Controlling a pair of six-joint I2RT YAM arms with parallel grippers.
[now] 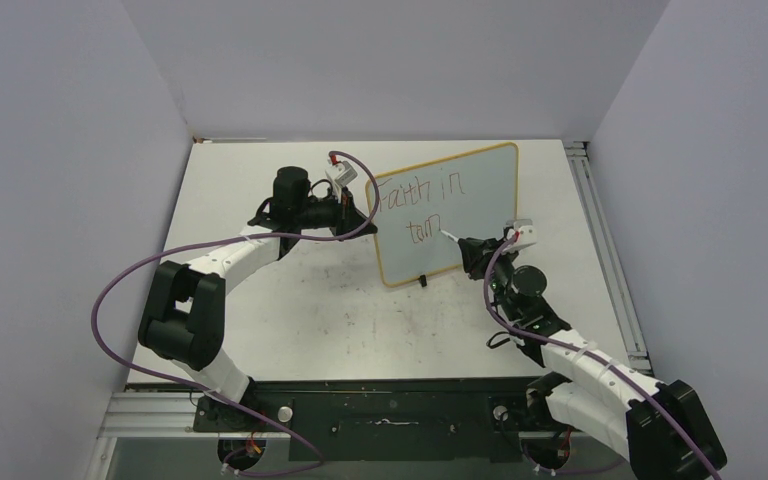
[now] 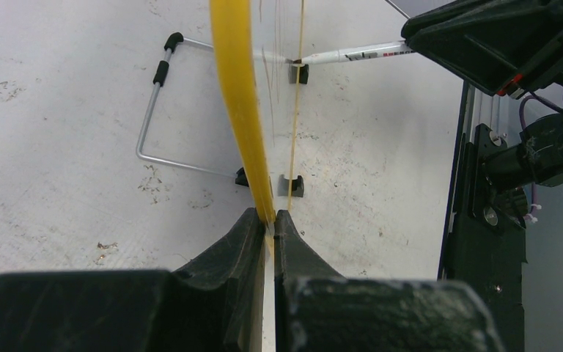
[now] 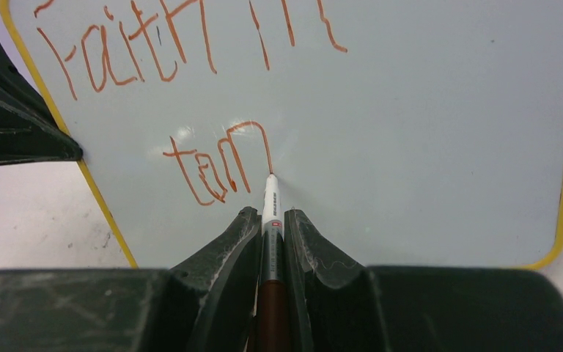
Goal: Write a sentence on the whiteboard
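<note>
1. White-faced, yellow-framed whiteboard [image 1: 480, 195]: upright on table [image 1: 290, 320], past mid-depth, between both arms, written face toward the arm bases.
2. Black left gripper [image 2: 270, 218]: pressed together on the board's left edge; yellow frame pinched between the fingertips, seen edge-on from the left wrist.
3. Black right gripper [image 3: 270, 220]: pinching a marker [image 3: 270, 198] lengthwise between the fingers, white nose forward, dark red body behind.
4. Marker tip: touching the board face at the foot of the last stroke of the lower line.
5. Orange-red sentence [image 3: 212, 165]: hand-lettered in two lines; upper reads "Faith in", lower roughly "tom"; upper line running past the board's middle, lower line set well in from the left frame.
6. Black feet [image 2: 291, 185]: small clips under the lower frame, resting on the table.
7. Wire stand [image 2: 161, 72]: bent metal loop with black sleeves, flat on the table behind the board, meeting it at a foot.
8. Table surface: white, scuffed with dark specks around the board.
</note>
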